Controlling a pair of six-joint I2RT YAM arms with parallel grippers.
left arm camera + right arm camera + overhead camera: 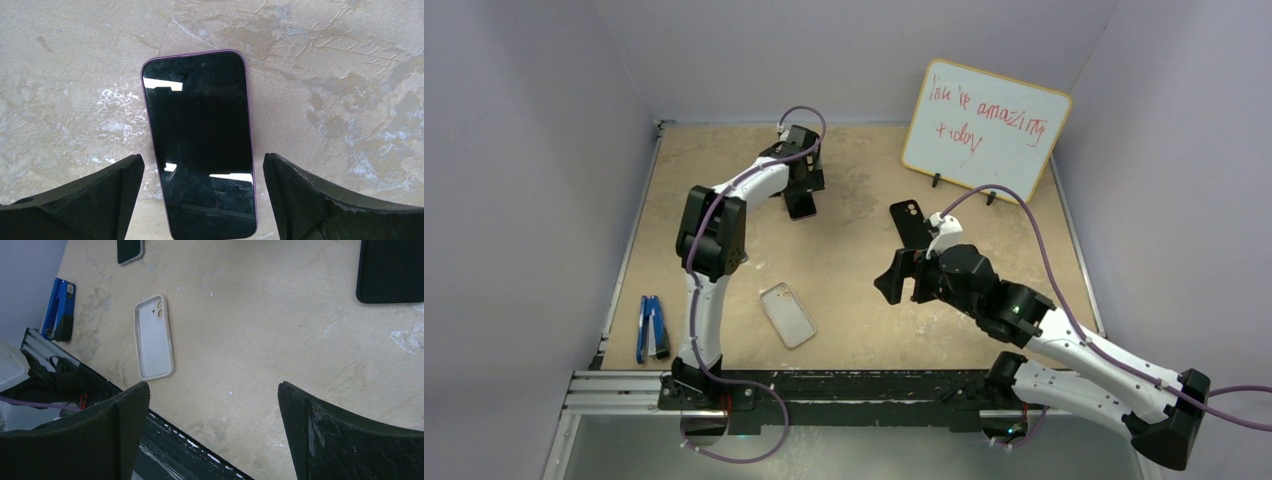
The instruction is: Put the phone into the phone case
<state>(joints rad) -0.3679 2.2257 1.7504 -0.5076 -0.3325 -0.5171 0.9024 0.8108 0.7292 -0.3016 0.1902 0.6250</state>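
Observation:
The phone [200,140] lies screen up on the table, black with a purple edge; it also shows in the top view [802,206]. My left gripper [201,159] is open just above it, one finger on each side of its near end, not touching it. A beige phone case [787,314] lies open side up near the front, also in the right wrist view [153,337]. A black case [913,222] lies flat mid-table. My right gripper [214,385] is open and empty, held above the table between the two cases.
A whiteboard [984,130] with red writing stands at the back right. A blue stapler [652,328] lies at the front left by the metal rail [624,385]. Purple walls close in both sides and the back.

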